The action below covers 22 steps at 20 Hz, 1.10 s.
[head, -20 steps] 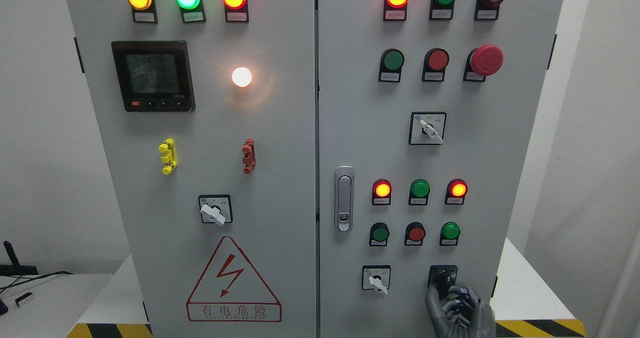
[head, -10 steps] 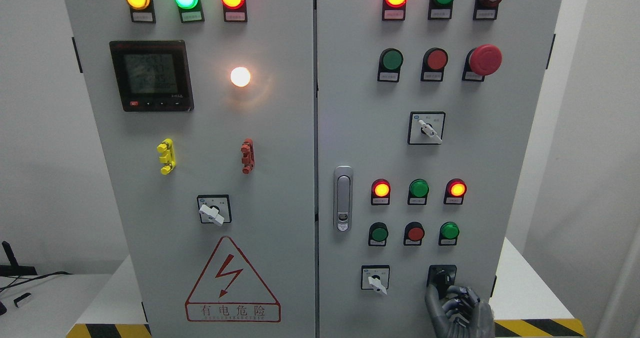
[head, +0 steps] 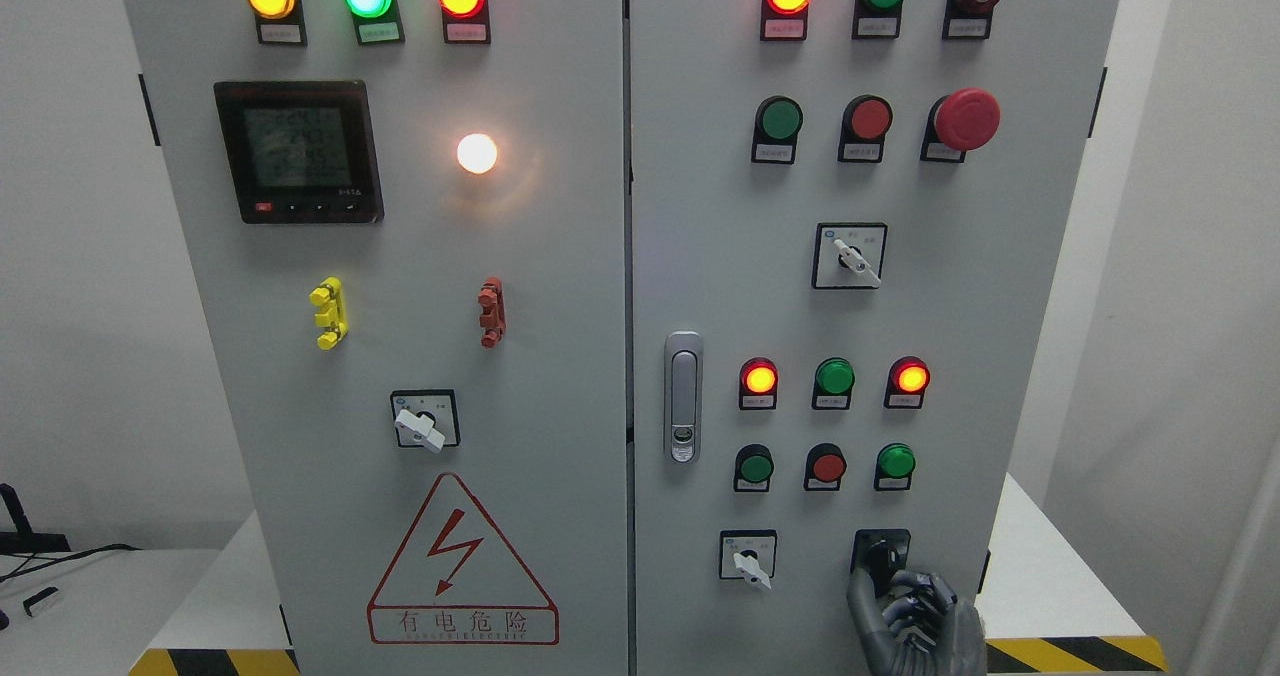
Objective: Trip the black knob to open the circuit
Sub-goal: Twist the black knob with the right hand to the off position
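Observation:
The black knob [head: 881, 554] sits in a black square plate at the lower right of the grey cabinet's right door [head: 950, 306]. My right hand [head: 886, 582] comes up from the bottom edge just below it. Its thumb [head: 859, 590] stands at the knob's lower left and its curled fingers [head: 922, 596] close in at the lower right, pinching the knob's lower end. The hand hides the bottom of the knob plate. My left arm does not show.
A white selector switch [head: 748, 559] is left of the knob. Above it are a row of green and red push buttons [head: 826, 466] and indicator lamps [head: 834, 377]. The door latch [head: 682, 396] stands near the seam. Yellow-black floor tape [head: 1075, 651] lies at the right.
The whole picture has drifted a few pixels to the left. My right hand stays at the black knob in the same pose.

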Each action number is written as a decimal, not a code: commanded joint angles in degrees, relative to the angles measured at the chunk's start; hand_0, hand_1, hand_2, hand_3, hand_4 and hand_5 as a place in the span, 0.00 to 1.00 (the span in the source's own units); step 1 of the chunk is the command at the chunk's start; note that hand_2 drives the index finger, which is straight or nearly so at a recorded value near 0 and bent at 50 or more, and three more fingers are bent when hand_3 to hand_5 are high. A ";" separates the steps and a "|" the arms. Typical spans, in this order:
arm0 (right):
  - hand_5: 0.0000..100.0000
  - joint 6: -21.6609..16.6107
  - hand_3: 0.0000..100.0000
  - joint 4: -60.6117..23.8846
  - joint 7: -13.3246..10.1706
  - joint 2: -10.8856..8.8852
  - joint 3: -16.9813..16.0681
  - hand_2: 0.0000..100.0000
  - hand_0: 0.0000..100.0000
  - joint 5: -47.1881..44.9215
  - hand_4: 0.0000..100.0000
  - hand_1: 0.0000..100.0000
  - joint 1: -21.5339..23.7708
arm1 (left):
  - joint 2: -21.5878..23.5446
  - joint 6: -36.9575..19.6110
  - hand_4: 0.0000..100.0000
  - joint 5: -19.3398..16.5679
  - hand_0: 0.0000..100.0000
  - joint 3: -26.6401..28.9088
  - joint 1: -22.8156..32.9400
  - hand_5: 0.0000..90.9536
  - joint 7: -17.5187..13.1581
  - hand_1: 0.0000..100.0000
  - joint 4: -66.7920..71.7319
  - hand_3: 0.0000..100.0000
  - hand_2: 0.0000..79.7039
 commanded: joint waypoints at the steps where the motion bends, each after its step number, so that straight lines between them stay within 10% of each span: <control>1: 0.98 -0.07 0.85 -0.09 0.02 0.00 0.21 0.56 0.30 -0.03 0.88 0.68 -0.02 | 0.03 0.04 0.00 -1.76 0.12 0.00 0.00 0.00 -0.03 0.39 -0.02 0.00 0.00; 22: 0.98 0.20 0.86 -0.18 1.16 0.00 0.21 0.57 0.28 -0.03 0.88 0.68 -0.02 | -0.06 0.04 0.00 -1.76 0.12 0.00 0.00 0.00 -0.03 0.39 -0.02 0.00 0.00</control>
